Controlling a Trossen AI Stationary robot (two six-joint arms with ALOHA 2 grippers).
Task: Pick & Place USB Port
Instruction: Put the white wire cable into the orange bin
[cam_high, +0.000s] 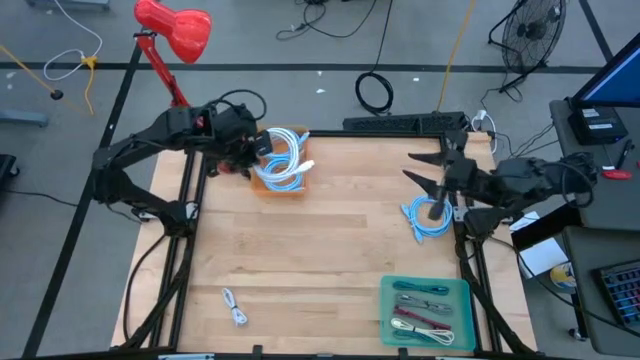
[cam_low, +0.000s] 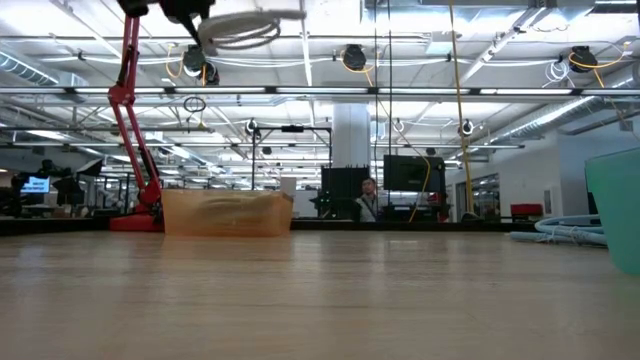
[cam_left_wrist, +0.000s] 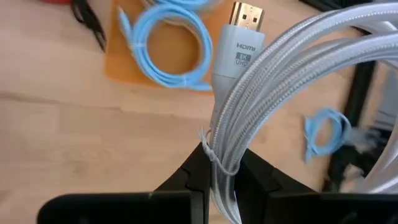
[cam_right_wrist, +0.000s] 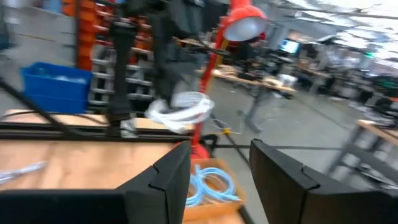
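Here the left pincer (cam_left_wrist: 219, 186) is clamped on a coiled white braided HDMI cable (cam_left_wrist: 273, 93), fingers nearly closed around the tied bundle. The coil fans out away from the fingers, and its gold-tipped plug (cam_left_wrist: 244, 25) points forward along the wrist's line. In the high view the left pincer (cam_high: 250, 150) hangs at the far left of the wooden surface (cam_high: 330, 250), raised above it, with the white coil at its tip. Directly next to it, toward the middle, sits the shallow orange tray (cam_high: 283, 183) holding light blue coiled cables (cam_high: 285, 160). So the held cable lies over the tray's near-left edge, off the wood.

The right pincer (cam_high: 432, 170) is spread open with nothing in it, hovering well above a loose light blue cable coil (cam_high: 428, 220) at the right side. It looks released or not yet taken; cannot tell which.

Nearer the front, a teal rectangular tray (cam_high: 385, 300) with a few cables inside sits at front right, well apart from the left pincer. A small white cable (cam_high: 234, 306) lies front left.

Judgement: the left arm has the carry, and the teal tray is diagonally across from it.
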